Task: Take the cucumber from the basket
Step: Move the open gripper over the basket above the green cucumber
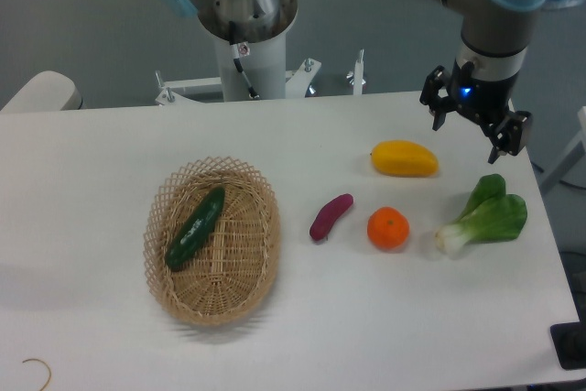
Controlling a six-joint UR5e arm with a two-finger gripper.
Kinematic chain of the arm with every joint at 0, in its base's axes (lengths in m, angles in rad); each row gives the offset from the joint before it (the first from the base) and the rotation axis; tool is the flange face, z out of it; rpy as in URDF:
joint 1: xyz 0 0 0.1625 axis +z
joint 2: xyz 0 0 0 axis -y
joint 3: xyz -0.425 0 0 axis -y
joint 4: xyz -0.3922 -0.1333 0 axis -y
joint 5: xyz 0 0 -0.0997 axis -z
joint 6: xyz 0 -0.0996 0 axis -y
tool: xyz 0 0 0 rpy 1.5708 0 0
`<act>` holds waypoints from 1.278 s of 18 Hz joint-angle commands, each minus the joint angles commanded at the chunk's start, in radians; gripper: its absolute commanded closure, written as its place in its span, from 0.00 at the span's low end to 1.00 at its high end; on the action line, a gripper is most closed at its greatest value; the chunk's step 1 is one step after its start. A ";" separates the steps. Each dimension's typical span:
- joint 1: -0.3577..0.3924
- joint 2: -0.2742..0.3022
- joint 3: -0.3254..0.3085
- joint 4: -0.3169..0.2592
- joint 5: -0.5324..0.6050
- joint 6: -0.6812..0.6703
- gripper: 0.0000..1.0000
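A dark green cucumber (pixel 195 228) lies slantwise inside the oval wicker basket (pixel 249 182), toward its left side, on the left half of the table. My gripper (pixel 474 128) hangs high over the table's far right, well away from the basket, above and between the yellow mango and the bok choy. Its two dark fingers stand spread apart with nothing between them.
To the right of the basket lie a small purple sweet potato (pixel 330 216), an orange (pixel 387 228), a yellow mango (pixel 404 158) and a leafy bok choy (pixel 483 217). The arm's white base (pixel 247 52) stands behind the table's far edge.
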 joint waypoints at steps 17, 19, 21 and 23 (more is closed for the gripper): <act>-0.267 0.055 -0.168 0.037 -0.006 -0.532 0.00; -0.301 0.084 -0.245 0.078 -0.014 -0.612 0.00; -0.331 0.118 -0.331 0.121 -0.014 -0.670 0.00; -0.368 0.146 -0.402 0.161 -0.012 -0.678 0.00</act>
